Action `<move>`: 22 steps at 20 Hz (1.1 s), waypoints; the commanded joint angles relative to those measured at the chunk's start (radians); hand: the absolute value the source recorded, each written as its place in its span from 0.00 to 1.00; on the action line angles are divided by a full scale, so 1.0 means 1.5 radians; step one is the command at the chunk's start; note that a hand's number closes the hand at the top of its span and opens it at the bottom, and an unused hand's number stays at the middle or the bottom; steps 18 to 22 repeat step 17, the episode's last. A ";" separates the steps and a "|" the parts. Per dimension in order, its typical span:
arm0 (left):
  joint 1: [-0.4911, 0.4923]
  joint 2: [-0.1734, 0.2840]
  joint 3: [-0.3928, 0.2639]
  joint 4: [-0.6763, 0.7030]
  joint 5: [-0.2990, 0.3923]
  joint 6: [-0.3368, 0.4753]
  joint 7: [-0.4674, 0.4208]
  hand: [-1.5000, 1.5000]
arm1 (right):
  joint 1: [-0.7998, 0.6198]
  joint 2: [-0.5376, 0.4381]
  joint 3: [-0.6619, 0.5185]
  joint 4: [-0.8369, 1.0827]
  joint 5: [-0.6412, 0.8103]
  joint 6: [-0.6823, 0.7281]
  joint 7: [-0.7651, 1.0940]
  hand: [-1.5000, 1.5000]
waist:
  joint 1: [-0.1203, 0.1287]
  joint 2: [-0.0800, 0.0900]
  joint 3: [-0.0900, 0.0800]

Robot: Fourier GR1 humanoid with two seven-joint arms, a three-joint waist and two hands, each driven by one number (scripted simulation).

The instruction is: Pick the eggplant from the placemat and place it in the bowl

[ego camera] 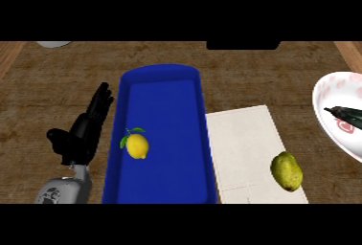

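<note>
A dark, elongated eggplant (346, 114) lies inside the white bowl with red markings (326, 103) at the right edge, partly cut off by the frame. The pale placemat (244, 139) sits at centre right and carries only a yellow-green fruit (286, 171) near its right border. My left hand (81, 134) rests open at the left with fingers pointing up, beside the blue tray and touching nothing. No right hand shows.
A long blue tray (163, 86) stands between my left hand and the placemat, with a lemon (137, 145) inside it. A pale round object (53, 44) and a dark object (243, 45) sit at the counter's far edge.
</note>
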State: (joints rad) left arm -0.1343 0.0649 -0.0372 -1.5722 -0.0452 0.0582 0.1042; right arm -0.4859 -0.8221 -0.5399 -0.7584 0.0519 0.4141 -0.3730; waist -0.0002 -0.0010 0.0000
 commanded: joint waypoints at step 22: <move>0.026 -0.007 0.005 0.007 -0.007 -0.002 -0.022 0.50 | 0.127 -0.093 -0.043 0.113 -0.095 0.243 -0.137 0.00 | 0.000 0.001 0.000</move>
